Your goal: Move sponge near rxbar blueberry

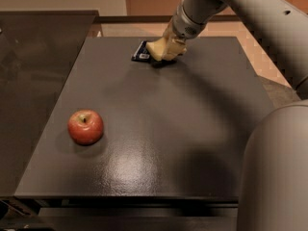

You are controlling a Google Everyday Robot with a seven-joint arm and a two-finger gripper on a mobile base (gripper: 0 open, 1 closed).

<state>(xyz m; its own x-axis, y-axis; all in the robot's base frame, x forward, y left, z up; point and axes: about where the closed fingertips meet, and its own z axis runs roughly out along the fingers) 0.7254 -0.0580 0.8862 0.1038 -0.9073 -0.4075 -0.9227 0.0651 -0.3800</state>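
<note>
Camera view: your gripper (169,46) sits near the tabletop (192,129) far edge at 12 o'clock, fingers opening to release the sponge (156,49). The rxbar blueberry (140,53) lies just beside it at 9 o'clock, long axis roughly 1-to-7. Count: one sponge, one bar, one apple (85,127) at 8 o'clock.

You'll find the pincer (168,46) near the far edge of the tabletop (192,119), opening around the pale yellow sponge (160,50), with the arm (226,4) reaching in from the upper right. The sponge is just beside the dark blue snack bar (141,52) and covers its right edge from this angle; you can't tell whether they touch. A red apple (85,127) stands well apart, toward the front left.
</note>
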